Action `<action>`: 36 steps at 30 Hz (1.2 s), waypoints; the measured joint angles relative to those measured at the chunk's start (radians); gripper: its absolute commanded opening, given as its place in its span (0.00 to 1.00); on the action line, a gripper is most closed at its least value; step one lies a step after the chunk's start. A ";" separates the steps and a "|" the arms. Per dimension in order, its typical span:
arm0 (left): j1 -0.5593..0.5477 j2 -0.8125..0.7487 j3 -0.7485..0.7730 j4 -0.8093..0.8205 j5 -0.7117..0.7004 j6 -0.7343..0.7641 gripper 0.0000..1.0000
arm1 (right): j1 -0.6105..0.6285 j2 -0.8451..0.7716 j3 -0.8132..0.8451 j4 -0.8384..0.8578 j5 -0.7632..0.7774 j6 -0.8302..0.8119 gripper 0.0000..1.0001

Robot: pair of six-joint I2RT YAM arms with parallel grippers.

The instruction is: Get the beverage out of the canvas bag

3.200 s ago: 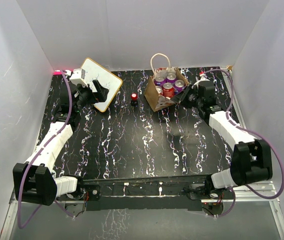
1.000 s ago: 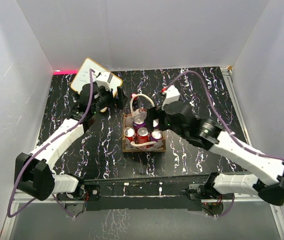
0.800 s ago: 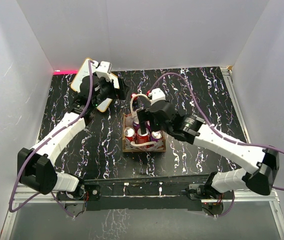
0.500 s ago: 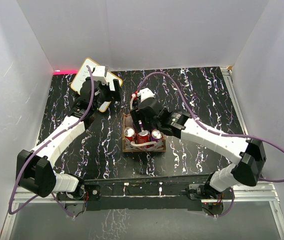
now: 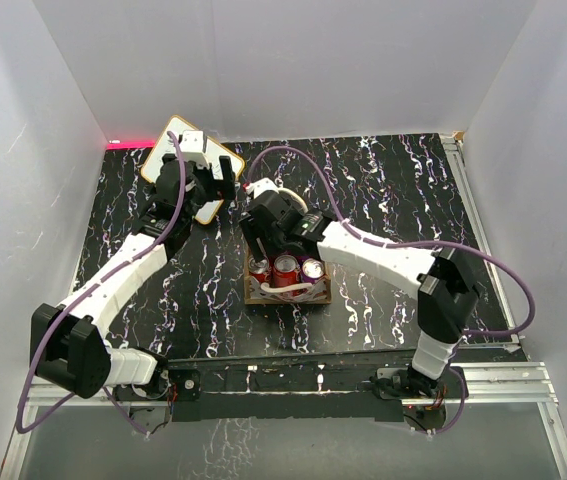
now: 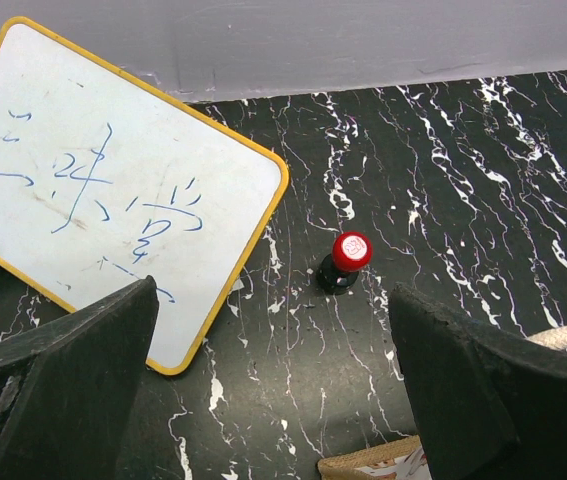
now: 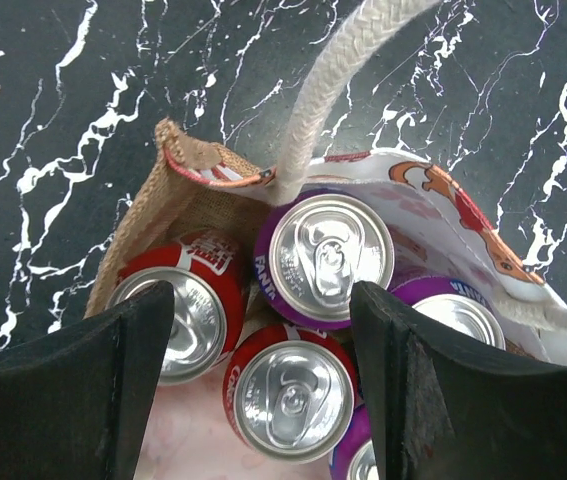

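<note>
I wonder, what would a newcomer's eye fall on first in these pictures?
Probably the canvas bag packed with red and purple cans, mid-table, with the open right hand poised directly above them. Next, the yellow-framed whiteboard with blue scribbles at the far left, a small red-capped object standing near it on the black marbled table.

Black white-veined table (image 5: 393, 190) in front of me carries three things: yellow-framed whiteboard (image 6: 113, 190) with blue scribbles at the far-left corner, small red-capped black knob (image 6: 348, 258) near its right edge, canvas bag (image 7: 153, 215) mid-table, nearer my bases
</note>
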 measured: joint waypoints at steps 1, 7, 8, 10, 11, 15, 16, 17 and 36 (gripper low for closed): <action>0.002 0.000 0.000 0.000 -0.001 0.001 0.97 | -0.003 0.011 0.004 -0.002 0.000 -0.001 0.73; 0.029 0.000 -0.001 0.001 -0.002 0.001 0.97 | -0.021 0.055 0.029 -0.011 0.018 -0.012 0.73; 0.034 0.000 -0.001 0.001 -0.002 0.001 0.97 | -0.024 0.057 0.029 -0.012 0.019 -0.014 0.73; 0.045 0.000 -0.001 0.001 0.000 -0.003 0.97 | -0.034 0.057 0.029 -0.016 0.019 -0.014 0.73; 0.051 0.000 -0.001 0.001 0.001 -0.006 0.97 | -0.041 0.057 0.029 -0.018 0.019 -0.014 0.73; 0.077 0.000 -0.001 0.001 0.015 -0.020 0.97 | -0.063 0.061 0.029 -0.020 0.019 -0.014 0.73; 0.085 0.000 -0.001 0.001 0.020 -0.026 0.97 | -0.067 0.063 0.029 -0.020 0.019 -0.014 0.73; 0.094 0.000 -0.001 0.001 0.029 -0.032 0.97 | -0.069 0.068 0.029 -0.019 0.019 -0.014 0.73; 0.165 0.024 -0.001 0.005 0.124 -0.089 0.97 | -0.072 0.138 0.032 -0.005 0.003 -0.024 0.83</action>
